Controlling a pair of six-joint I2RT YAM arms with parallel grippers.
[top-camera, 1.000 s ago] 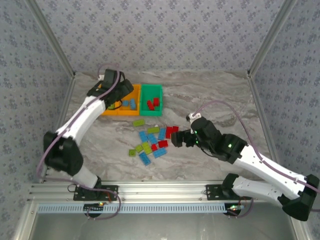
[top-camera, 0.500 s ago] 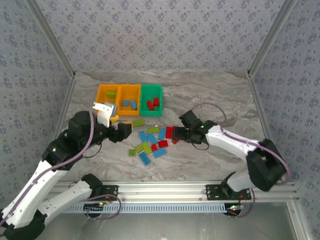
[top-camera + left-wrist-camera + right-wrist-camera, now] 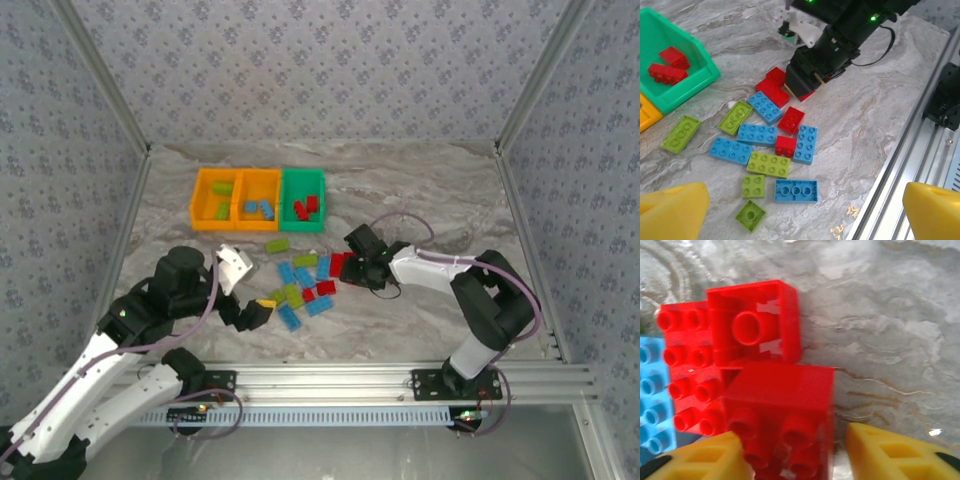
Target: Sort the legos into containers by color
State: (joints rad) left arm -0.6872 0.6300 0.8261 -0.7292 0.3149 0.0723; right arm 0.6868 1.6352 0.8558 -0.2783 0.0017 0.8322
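Marble-patterned tabletop (image 3: 420,200), glossy and grey-veined, carries three open rectangular plastic containers in a row at the rear left. The left orange bin (image 3: 213,171) holds lime green bricks (image 3: 222,187), the middle orange bin (image 3: 258,172) holds light blue bricks (image 3: 258,208), and the green bin (image 3: 303,172) holds red bricks (image 3: 306,207). The loose legos (image 3: 303,285), studded blocks in red, blue and lime, lie scattered in front of the bins. The left hand (image 3: 255,312) hovers at the pile's near-left edge, its yellow fingertips (image 3: 672,212) spread wide apart and holding nothing. The right hand (image 3: 785,460) is down at the pile's right edge, its yellow fingers straddling a shiny red brick (image 3: 782,400) that lies against other red ones. One finger meets the brick and a sliver of gap shows at the other, so I cannot tell whether it is clamped.
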